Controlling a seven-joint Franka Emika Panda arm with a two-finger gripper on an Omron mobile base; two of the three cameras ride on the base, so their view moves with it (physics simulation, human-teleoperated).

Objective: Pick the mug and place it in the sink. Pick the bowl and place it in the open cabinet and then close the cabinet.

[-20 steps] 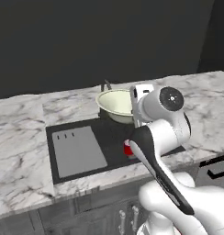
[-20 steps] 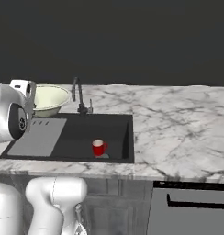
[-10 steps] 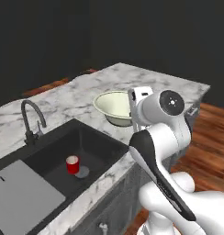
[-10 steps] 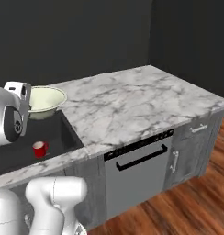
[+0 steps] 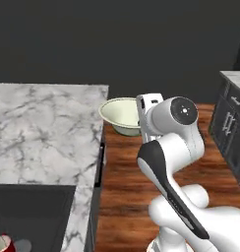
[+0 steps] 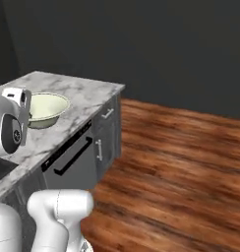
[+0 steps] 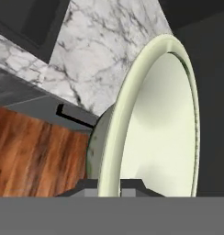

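Swinging farther right since before, bowl (image 5: 121, 115) clamped in fingers (image 7: 88, 185)

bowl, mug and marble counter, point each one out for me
bowl (image 5: 121, 114), left base view, on its pale inside.
mug (image 5: 1, 243), left base view, on its red wall at the bottom left corner.
marble counter (image 5: 43, 133), left base view, on its bare top.

Kitchen: marble counter (image 5: 43, 128), black sink (image 5: 28, 211), dark base cabinets (image 6: 105, 135), built-in dishwasher front (image 6: 73, 165), wood floor (image 6: 181, 167).
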